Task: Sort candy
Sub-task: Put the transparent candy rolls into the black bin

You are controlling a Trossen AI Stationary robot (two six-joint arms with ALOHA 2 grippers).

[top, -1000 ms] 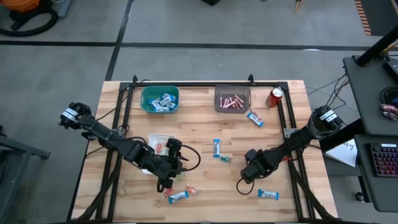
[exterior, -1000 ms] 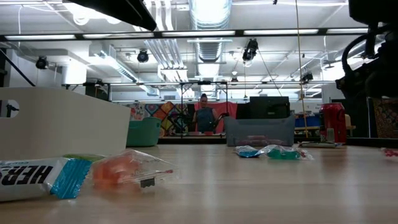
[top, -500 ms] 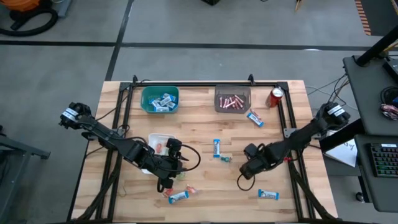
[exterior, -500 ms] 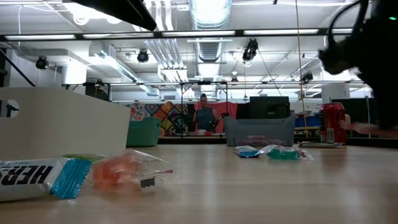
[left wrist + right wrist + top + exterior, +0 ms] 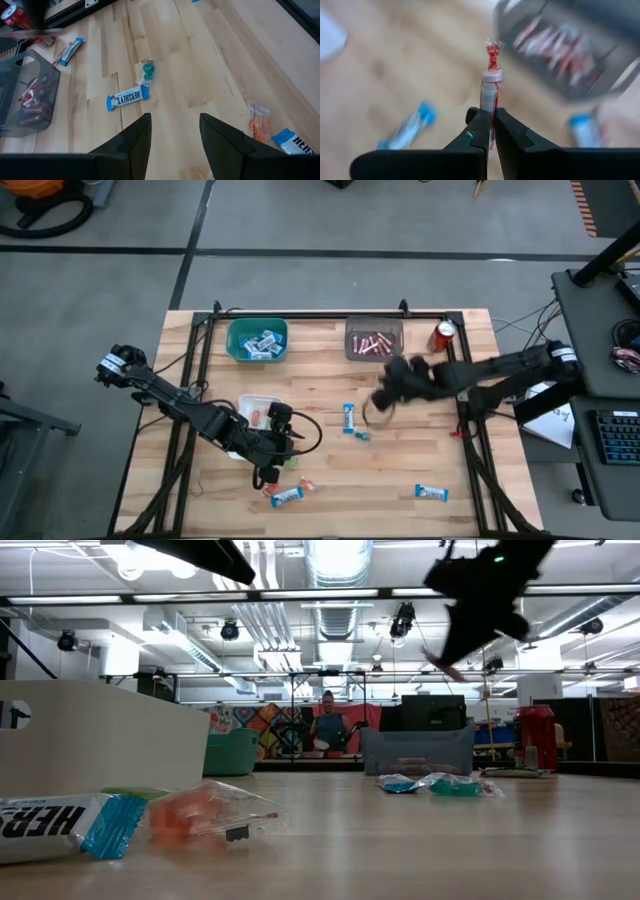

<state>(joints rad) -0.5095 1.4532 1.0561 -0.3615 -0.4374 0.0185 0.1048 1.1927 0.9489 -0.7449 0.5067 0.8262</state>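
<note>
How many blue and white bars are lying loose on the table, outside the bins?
4: a mid-table bar, a bar beside the grey bin, a front-left bar, a front-right bar. Arms may hide others.

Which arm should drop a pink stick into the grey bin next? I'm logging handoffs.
The right. Its end effector is already shut on a pink stick and hangs just short of the grey bin. The left end effector is open and empty, raised by the white tray.
</note>
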